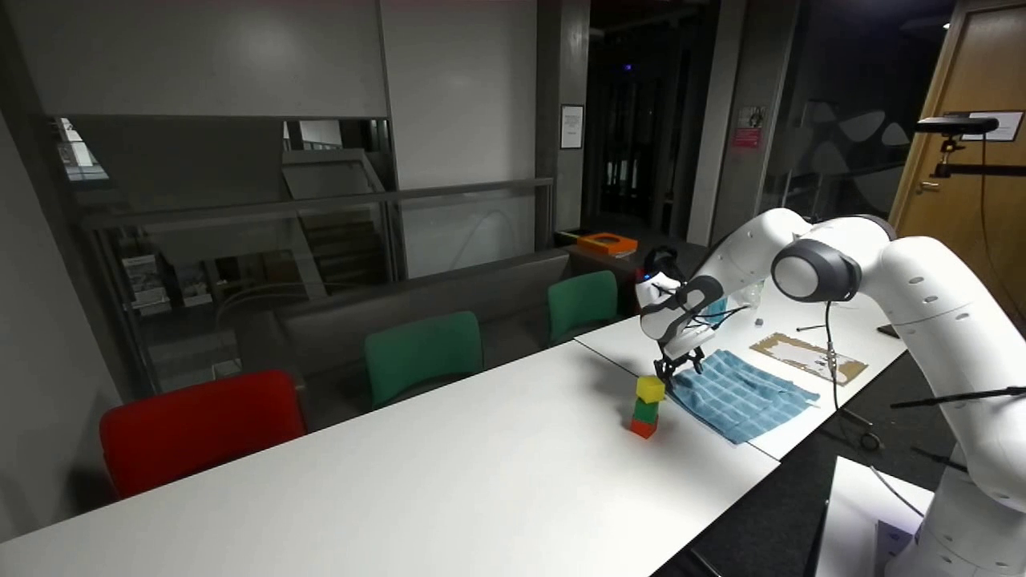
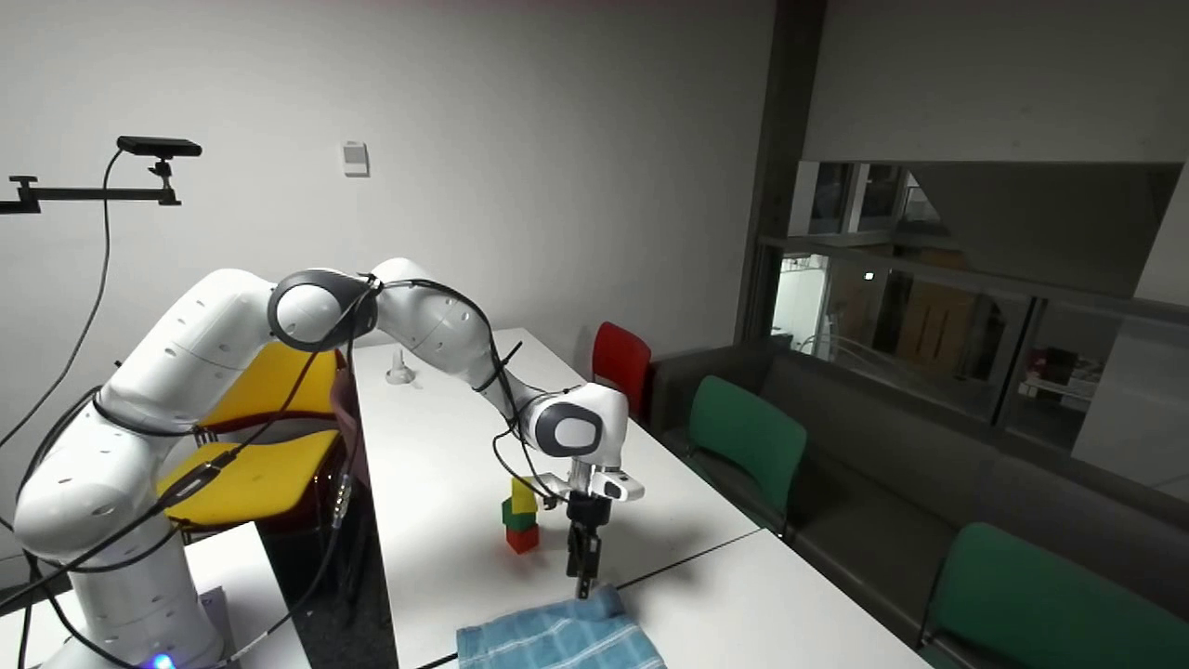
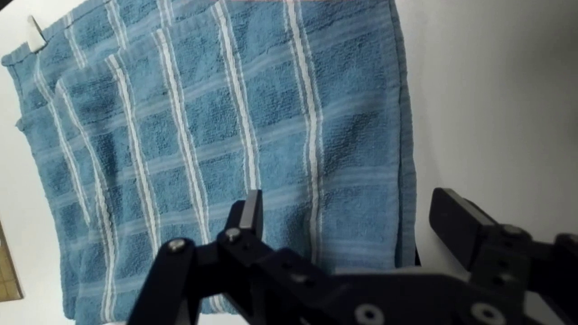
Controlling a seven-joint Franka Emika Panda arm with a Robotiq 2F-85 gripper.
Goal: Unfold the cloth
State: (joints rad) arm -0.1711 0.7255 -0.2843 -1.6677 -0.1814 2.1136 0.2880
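The blue cloth (image 3: 271, 113), with pale check stripes, lies on the white table and shows in both exterior views, cut off at the bottom of an exterior view (image 2: 562, 641). It is folded: in the wrist view a second layer's edge peeks out along its right side, and another layer extends past the top one at upper left. My gripper (image 3: 347, 201) is open above the cloth's edge. One finger (image 3: 251, 212) is over the fabric, the other beyond the edge over bare table; nothing is held. In an exterior view the gripper (image 1: 680, 370) is at the cloth's far corner.
A stack of yellow, green and red blocks (image 1: 646, 410) stands close to the cloth and gripper. A brown-edged board (image 1: 809, 358) lies on the cloth's opposite side. A seam crosses the table (image 1: 449, 473). Green chairs (image 1: 425, 357) line the table's far edge.
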